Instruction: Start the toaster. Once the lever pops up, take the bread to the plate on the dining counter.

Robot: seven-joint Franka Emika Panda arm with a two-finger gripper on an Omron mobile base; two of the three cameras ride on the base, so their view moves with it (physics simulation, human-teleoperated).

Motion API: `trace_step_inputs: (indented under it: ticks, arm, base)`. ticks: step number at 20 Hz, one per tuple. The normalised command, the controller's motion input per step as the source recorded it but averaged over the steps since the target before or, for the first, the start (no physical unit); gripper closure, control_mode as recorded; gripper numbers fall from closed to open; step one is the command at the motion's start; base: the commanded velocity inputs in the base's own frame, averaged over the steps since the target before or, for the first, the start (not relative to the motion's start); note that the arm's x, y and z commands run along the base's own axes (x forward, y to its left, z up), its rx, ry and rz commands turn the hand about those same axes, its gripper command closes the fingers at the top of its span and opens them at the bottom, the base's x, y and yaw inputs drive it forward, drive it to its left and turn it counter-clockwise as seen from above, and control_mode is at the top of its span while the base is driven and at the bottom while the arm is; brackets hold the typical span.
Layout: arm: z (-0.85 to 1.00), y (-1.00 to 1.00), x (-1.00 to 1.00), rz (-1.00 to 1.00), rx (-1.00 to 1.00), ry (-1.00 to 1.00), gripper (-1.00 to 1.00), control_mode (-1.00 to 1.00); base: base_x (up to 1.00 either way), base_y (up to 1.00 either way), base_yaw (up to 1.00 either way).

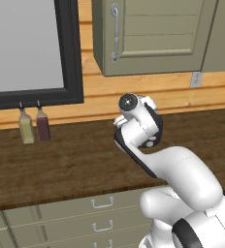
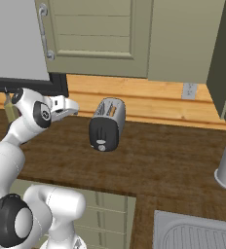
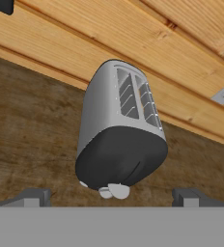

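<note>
Two slots on the toaster [image 2: 106, 123] face up, its black end panel turned toward the robot, so the controls are reachable from the front. It sits on the wood worktop [image 2: 173, 160] near the wall, well apart from the edge.

Gripper [image 2: 70, 106] is off to the toaster's left in the right base view, at about toaster height, apart from it, touching nothing. Hand view looks along the fingers straight at the end panel, so this reads as waiting for the lever to pop up.

Fingertips [image 3: 34, 198] sit wide at both bottom corners of the hand view: jaws spread, nothing between them.

Lever: it is down, at the bottom of its track on the black panel. Pale knob-like bits show at the panel's lower edge [image 3: 115, 191]; the lever is among them.

Bread: a tan bit of it shows in the right slot, so a slice is down inside.

Judgement: start step done. Next is to wait for the lever to pop up, then take the bread, so alignment matters; a glancing hit could shove the light toaster back.
</note>
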Motion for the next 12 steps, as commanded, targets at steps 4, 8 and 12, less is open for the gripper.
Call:
trace_step_inputs:
  ticks: [4, 8, 12]
  arm:
    - [0.00, 0.00, 0.00, 0.00, 0.00, 0.00, -1.00, -1.00]
    - [0.00, 0.00, 0.00, 0.00, 0.00, 0.00, -1.00, -1.00]
    - [0.00, 0.00, 0.00, 0.00, 0.00, 0.00, -1.00, -1.00]
  base:
    - [0.00, 0.00, 0.00]
    - [0.00, 0.00, 0.00]
    - [0.00, 0.00, 0.00]
